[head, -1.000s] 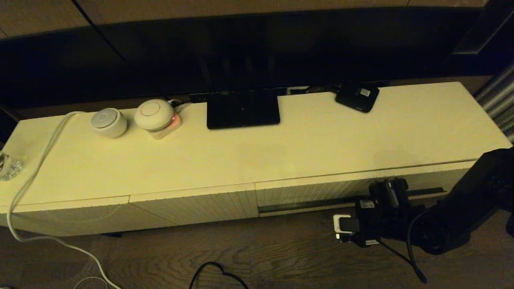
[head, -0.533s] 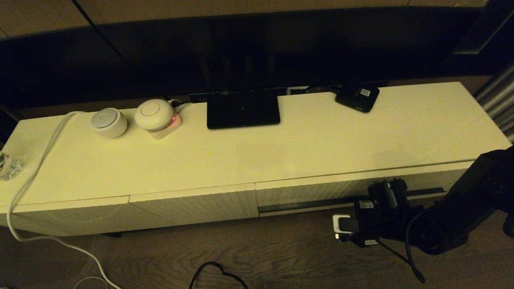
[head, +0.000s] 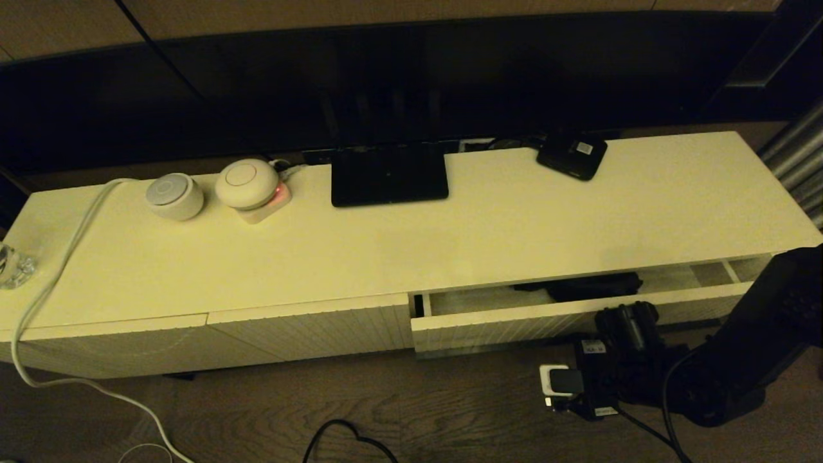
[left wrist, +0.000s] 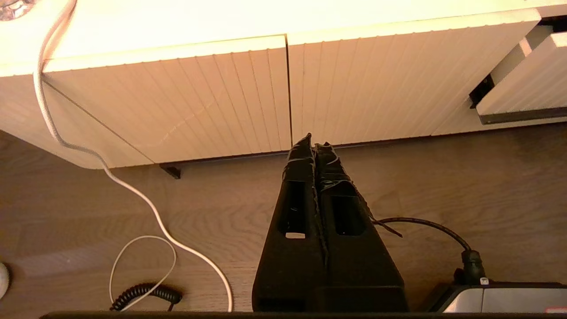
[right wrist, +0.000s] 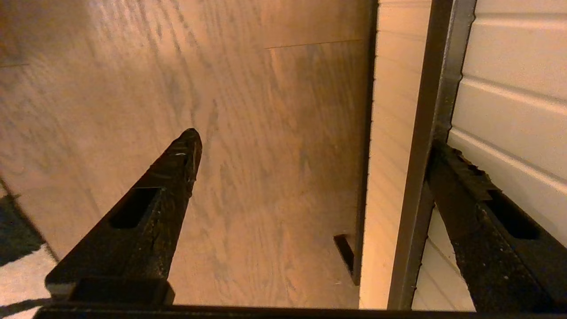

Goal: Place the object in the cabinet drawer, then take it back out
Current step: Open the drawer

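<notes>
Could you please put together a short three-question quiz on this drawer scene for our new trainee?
1. True or false: the cabinet drawer is fully shut.
2. What lies inside it? A) black umbrella B) small black box C) nothing
3. Which gripper is at the drawer front, and are its fingers spread?

Key
1. False: it is partly pulled out.
2. A.
3. The right gripper, fingers spread; the left gripper is shut by the other ribbed panels.
</notes>
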Controlling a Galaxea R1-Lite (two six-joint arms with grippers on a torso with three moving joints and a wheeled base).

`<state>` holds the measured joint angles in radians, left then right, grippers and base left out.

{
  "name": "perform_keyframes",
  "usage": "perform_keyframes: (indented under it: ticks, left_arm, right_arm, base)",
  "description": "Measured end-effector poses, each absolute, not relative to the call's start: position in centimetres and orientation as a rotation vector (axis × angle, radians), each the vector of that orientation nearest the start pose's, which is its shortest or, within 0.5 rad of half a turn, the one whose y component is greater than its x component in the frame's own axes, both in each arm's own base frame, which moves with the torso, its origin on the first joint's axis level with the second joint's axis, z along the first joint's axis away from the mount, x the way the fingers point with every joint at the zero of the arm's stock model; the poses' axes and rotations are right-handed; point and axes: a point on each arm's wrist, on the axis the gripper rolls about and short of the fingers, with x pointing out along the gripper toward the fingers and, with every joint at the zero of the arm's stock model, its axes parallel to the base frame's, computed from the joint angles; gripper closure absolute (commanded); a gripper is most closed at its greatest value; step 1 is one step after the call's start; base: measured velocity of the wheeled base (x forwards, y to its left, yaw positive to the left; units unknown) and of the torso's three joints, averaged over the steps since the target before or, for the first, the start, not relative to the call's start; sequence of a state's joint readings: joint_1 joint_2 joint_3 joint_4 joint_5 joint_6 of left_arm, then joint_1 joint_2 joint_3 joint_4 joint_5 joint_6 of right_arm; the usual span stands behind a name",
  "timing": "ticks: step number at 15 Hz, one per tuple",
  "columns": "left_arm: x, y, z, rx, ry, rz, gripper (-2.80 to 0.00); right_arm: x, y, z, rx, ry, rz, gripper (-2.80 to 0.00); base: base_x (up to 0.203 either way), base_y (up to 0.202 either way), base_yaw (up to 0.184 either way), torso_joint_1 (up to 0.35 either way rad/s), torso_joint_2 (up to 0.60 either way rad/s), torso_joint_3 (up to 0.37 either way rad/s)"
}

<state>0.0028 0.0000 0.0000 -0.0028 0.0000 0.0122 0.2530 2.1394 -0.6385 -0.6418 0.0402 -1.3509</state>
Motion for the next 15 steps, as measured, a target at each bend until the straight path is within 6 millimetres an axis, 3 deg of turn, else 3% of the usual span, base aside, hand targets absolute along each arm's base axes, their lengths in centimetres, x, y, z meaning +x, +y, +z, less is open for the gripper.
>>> perform_keyframes:
  ticks: [8,15]
  left_arm:
    - [-2.3,0.0,7.6,0.012,-0.003,0.003,0.00]
    - [-2.3,0.0,7.6,0.012,-0.003,0.002,0.00]
  right_arm:
    - [27.5,7.5,-0.2,-1.336,0.617,0.883,-2.80]
    - [27.6,7.6,1.3,-1.349,0.540,0.826,-2.80]
  base:
    - [0.000,0.000,0.000,0.000,0.00,0.000]
    - [0.000,0.000,0.000,0.000,0.00,0.000]
